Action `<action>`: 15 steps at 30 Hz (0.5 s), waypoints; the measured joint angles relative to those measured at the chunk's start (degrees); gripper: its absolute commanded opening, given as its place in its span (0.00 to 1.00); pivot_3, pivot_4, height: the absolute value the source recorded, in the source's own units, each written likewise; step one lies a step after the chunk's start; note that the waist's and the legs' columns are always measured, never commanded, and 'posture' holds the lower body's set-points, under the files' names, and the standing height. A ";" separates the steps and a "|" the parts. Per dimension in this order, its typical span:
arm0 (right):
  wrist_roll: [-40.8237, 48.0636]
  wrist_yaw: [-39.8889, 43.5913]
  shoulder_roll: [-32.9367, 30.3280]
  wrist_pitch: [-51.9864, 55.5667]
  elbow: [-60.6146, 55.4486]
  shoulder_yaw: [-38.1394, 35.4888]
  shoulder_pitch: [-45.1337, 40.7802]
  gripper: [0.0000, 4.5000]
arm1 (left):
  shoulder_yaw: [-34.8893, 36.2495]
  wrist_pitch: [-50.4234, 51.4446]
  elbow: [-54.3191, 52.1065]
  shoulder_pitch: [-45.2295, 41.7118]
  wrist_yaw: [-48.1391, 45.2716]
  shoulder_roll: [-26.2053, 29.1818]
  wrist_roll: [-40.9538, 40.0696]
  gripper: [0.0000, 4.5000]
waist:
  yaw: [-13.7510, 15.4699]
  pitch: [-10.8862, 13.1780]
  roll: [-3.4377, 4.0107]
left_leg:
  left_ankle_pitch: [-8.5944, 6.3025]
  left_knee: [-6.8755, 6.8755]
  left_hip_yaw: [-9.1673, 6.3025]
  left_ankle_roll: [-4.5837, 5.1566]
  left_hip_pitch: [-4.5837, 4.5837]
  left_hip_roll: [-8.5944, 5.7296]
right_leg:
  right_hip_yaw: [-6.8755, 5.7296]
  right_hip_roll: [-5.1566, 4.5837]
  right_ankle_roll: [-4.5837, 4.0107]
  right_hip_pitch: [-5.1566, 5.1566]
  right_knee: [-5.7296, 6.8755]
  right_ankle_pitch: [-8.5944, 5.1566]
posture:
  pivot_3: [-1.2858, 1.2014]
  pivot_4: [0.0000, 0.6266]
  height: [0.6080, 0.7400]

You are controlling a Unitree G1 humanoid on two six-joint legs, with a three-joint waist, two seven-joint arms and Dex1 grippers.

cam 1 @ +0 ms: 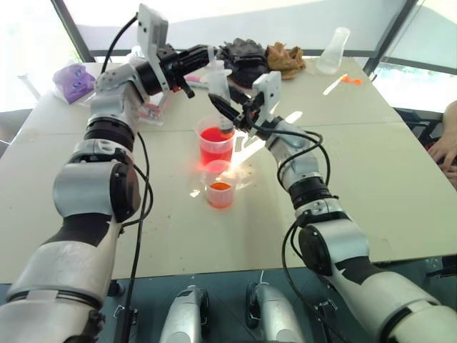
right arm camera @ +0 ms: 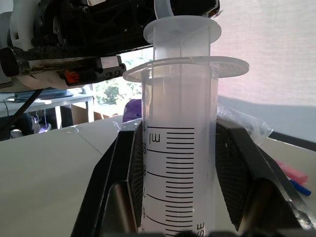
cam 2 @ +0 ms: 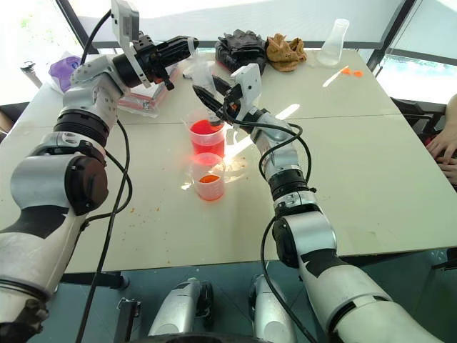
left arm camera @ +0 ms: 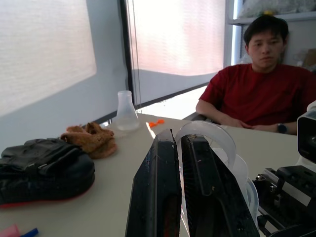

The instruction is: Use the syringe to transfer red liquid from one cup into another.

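Stage, as judged: you are at or near the draw; the syringe (right arm camera: 180, 148) stands upright over the beaker (cam 1: 216, 145), tip down into it, plunger nearly fully in, barrel looking empty of red above the grip; so the fill looks barely begun, if at all.

Grip: right gripper (right arm camera: 180, 197) is clamped on the syringe barrel, pads either side of the graduations; left gripper (left arm camera: 178, 197) has its fingers pinched together at the plunger's ring (left arm camera: 207, 136), which seems caught between them.

Containers: beaker holds red liquid (cam 1: 214, 136) to roughly half height; the short cup (cam 1: 220, 187) stands just in front of it, nearly touching, with a shallow layer of orange-red liquid in its bottom; whether that counts as a prior transfer you cannot judge from here.

Left to do: pull plunger, lift syringe clear, shift over short cup, press out.

Also on table: conical flask (cam 1: 333, 51), apparently empty, well apart at the far edge.
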 measured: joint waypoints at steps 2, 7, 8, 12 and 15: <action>0.09 -0.22 0.31 0.04 -0.13 0.00 0.18 0.34 | 0.00 0.00 0.00 0.00 0.00 0.18 0.00 0.00 | -0.01 0.00 0.00 | 0.00 0.00 0.00 0.00 0.00 0.00 | 0.00 0.00 0.00 0.00 0.00 0.00 | 0.52 0.24 1.00; 0.13 -0.58 0.98 0.06 -0.31 0.00 0.65 0.34 | 0.00 0.04 0.00 0.00 0.00 0.57 0.02 0.00 | 0.04 0.00 0.00 | 0.00 0.01 0.00 0.00 0.00 0.00 | 0.00 0.00 0.00 0.00 0.01 0.00 | 0.52 0.24 1.00; 0.13 -0.59 1.05 0.06 -0.32 0.00 0.74 0.34 | -0.01 0.06 0.00 0.00 -0.01 0.62 0.05 0.00 | 0.05 0.00 0.00 | 0.00 0.01 0.00 -0.01 0.00 0.00 | 0.00 0.00 0.00 0.00 0.01 0.00 | 0.52 0.24 1.00; 0.03 -0.73 1.68 0.13 -0.15 0.03 1.17 0.34 | -1.47 -0.78 -0.34 0.01 -0.70 1.39 1.41 0.20 | 0.00 0.00 0.00 | 0.00 0.01 0.00 -0.01 0.00 0.00 | 0.00 0.00 0.00 0.00 0.02 0.00 | 0.52 0.24 1.00; -0.07 -0.71 2.50 0.03 -0.09 0.21 1.19 0.34 | -2.28 -0.84 -1.19 0.01 -2.62 2.17 1.89 0.32 | -0.12 0.00 0.00 | 0.01 0.00 0.00 -0.01 0.02 0.00 | 0.01 0.01 0.00 -0.02 0.07 0.00 | 0.52 0.24 1.00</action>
